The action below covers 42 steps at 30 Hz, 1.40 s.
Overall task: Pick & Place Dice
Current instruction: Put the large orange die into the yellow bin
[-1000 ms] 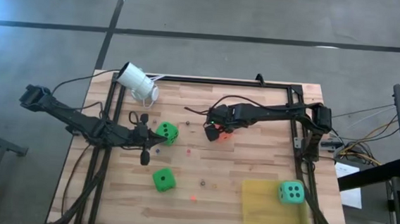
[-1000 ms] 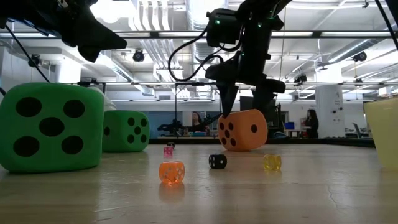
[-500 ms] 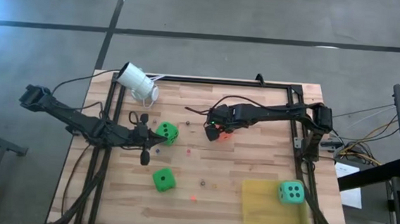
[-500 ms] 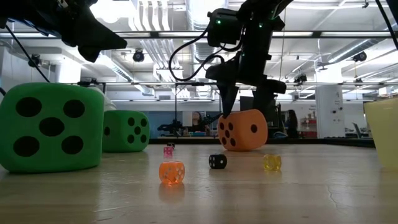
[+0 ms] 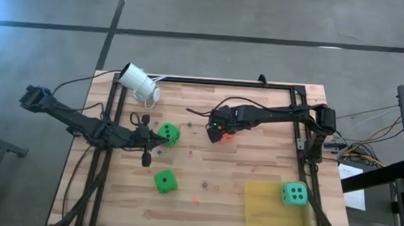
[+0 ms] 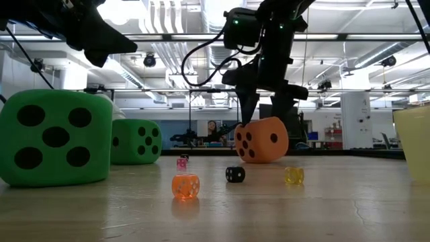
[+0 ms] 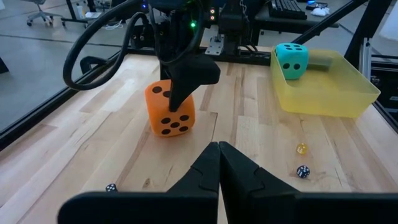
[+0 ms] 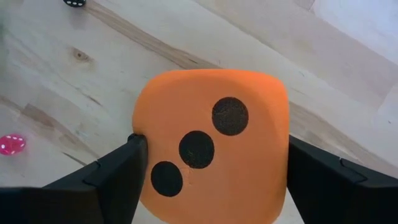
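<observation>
On the pale wooden plank table (image 5: 255, 166), the right pincer (image 8: 208, 165) straddles the soft orange-red cube die (image 8: 211, 146), fingers wide and just touching its sides, positioned for a grasp.

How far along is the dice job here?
Done: teal die sits in the yellow tray. In hand: right gripper straddles the orange die, fingers at its sides. Left: two green dice on the table; left gripper shut, idle.
</observation>
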{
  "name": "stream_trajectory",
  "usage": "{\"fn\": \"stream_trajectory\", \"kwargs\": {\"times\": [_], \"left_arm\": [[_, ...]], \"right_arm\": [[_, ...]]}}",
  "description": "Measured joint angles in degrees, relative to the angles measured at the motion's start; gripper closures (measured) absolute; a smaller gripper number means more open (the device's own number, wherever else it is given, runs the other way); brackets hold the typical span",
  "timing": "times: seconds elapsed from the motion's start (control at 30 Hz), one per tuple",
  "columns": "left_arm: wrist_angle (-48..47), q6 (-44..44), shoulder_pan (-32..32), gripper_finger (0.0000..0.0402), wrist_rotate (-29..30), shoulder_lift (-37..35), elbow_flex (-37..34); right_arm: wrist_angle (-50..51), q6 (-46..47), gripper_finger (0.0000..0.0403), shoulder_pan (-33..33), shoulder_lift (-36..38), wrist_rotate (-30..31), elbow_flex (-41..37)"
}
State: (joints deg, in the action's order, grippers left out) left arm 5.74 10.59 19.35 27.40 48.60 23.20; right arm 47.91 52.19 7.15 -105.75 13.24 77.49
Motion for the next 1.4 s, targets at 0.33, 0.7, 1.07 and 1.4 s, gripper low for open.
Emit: {"fn": "stream_trajectory", "kwargs": {"times": [0.33, 0.7, 1.07, 1.4], "left_arm": [[0.0, 0.0, 0.0, 0.0396, 0.0, 0.0, 0.0], [0.0, 0.0, 0.0, 0.0396, 0.0, 0.0, 0.0], [0.0, 0.0, 0.0, 0.0396, 0.0, 0.0, 0.0], [0.0, 0.0, 0.0, 0.0396, 0.0, 0.0, 0.0]], "right_arm": [[2.9, -0.4, 0.0092, -1.3, 4.7, 0.2, 0.3], [2.8, -0.3, 0.0122, -1.6, 5.8, 0.4, -0.3], [2.9, 5.5, 0.0122, -1.6, 5.9, 0.3, -1.0], [4.2, 6.5, 0.0125, -1.6, 5.9, -0.2, -1.0]]}}
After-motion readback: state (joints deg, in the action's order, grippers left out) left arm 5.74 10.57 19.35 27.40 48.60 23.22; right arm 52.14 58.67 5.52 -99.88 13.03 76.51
